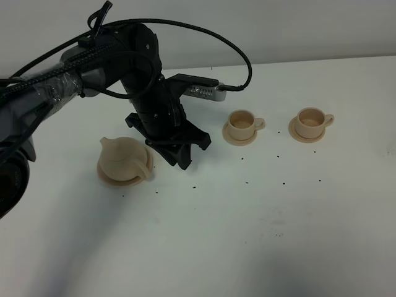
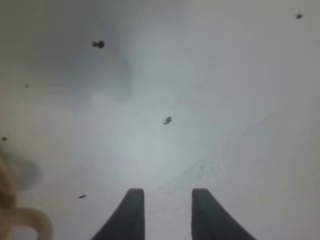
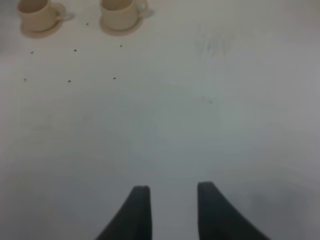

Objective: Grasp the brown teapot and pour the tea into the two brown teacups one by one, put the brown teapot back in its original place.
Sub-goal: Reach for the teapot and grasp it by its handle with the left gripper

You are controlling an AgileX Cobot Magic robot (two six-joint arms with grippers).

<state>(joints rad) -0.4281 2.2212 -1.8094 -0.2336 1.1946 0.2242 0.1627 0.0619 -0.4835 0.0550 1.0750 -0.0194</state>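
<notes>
White table (image 1: 260, 247), dark specks (image 2: 167, 120), pale wall (image 1: 297, 25), teapot (image 1: 124, 158)

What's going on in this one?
The left gripper hangs open and empty close beside the brown teapot, which sits on its wide saucer. The middle teacup and the right teacup stand on small saucers. The right gripper is open over bare table, holding nothing.

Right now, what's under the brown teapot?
A flat tan saucer: only its rim shows around the base of the brown teapot. The pot covers the saucer's centre, so that part cannot be seen.
</notes>
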